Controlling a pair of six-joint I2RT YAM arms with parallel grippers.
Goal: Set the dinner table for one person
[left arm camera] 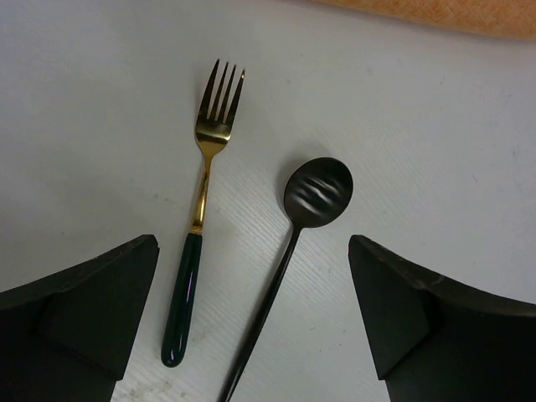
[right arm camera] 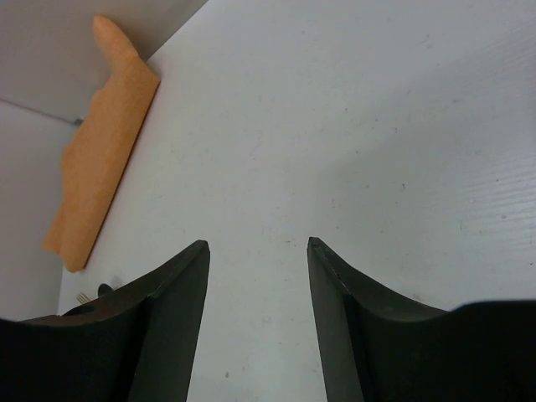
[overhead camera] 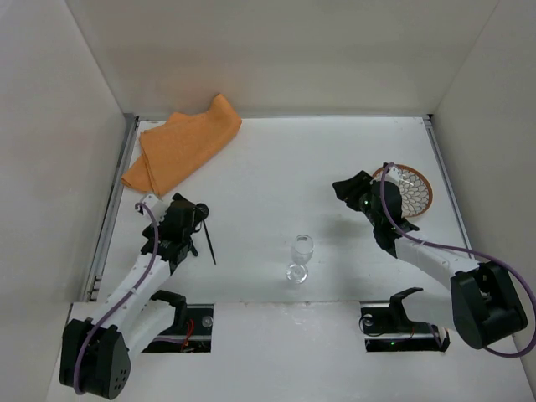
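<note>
On the white dinner table (overhead camera: 276,167), a fork (left arm camera: 203,219) with a gold head and dark green handle lies beside a black spoon (left arm camera: 311,199). My left gripper (left arm camera: 251,251) is open above their handles, and both lie between its fingers without touching them. In the top view my left gripper (overhead camera: 188,214) hides most of the fork, but its handle's end and the spoon show. A clear wine glass (overhead camera: 300,255) stands upright near the front middle. A round plate (overhead camera: 412,189) with a brown rim and scale pattern lies at the right. My right gripper (overhead camera: 345,190) is just left of it, open and empty (right arm camera: 258,244).
A crumpled orange cloth (overhead camera: 180,151) lies at the back left, also seen in the left wrist view (left arm camera: 435,12) and the right wrist view (right arm camera: 100,142). Metal rails run along both side edges. White walls enclose the table.
</note>
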